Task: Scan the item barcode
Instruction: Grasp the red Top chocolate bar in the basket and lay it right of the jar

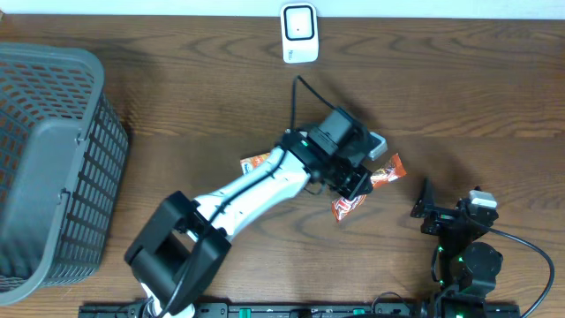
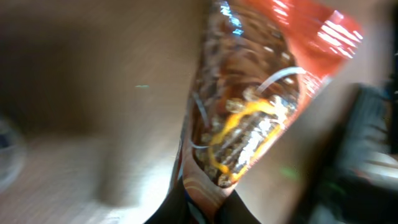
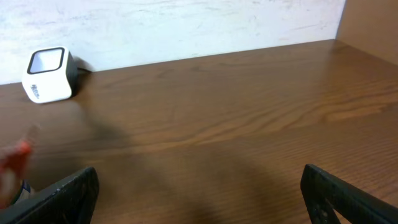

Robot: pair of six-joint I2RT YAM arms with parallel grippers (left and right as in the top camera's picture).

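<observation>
My left gripper reaches over the middle of the table and is shut on an orange-red snack packet. In the left wrist view the packet's lower end is pinched between the dark jaws and the image is blurred. From overhead, orange-red packet parts show right of the gripper and below it; I cannot tell whether they are one item. No barcode is readable. The white scanner stands at the far edge, also visible in the right wrist view. My right gripper rests at the near right, open and holding nothing.
A grey mesh basket fills the left side. Another orange packet lies partly under the left arm. A red blur of packet shows at the left edge of the right wrist view. A white wall runs behind the scanner.
</observation>
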